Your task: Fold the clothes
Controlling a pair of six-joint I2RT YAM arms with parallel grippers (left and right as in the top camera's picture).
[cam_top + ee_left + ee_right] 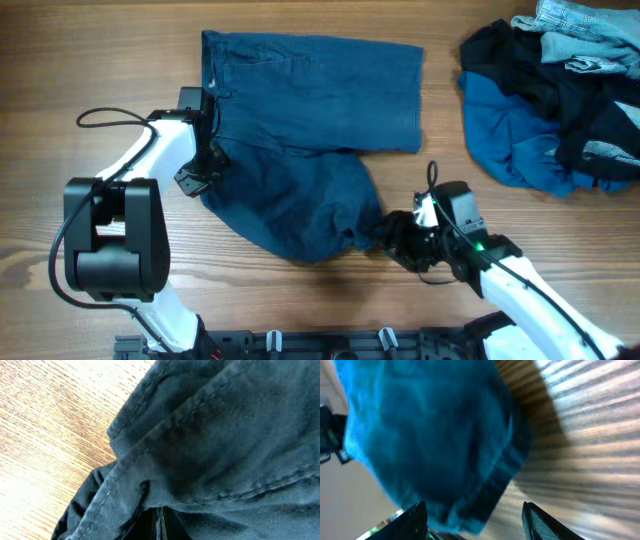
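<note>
Dark blue denim shorts [320,90] lie spread in the middle of the table, the near leg bunched toward the front. My left gripper [205,165] is at the shorts' left edge and is shut on a fold of the fabric; in the left wrist view the cloth [225,435] fills most of the frame and the tips of the closed fingers [161,525] show at the bottom. My right gripper [385,235] is at the near right corner of the shorts. Its fingers [475,520] are wide apart, with the hem of the shorts [430,435] hanging between them.
A pile of clothes [560,90] lies at the back right: a blue garment, black pieces and light denim. Bare wooden table [100,60] shows on the left and along the front.
</note>
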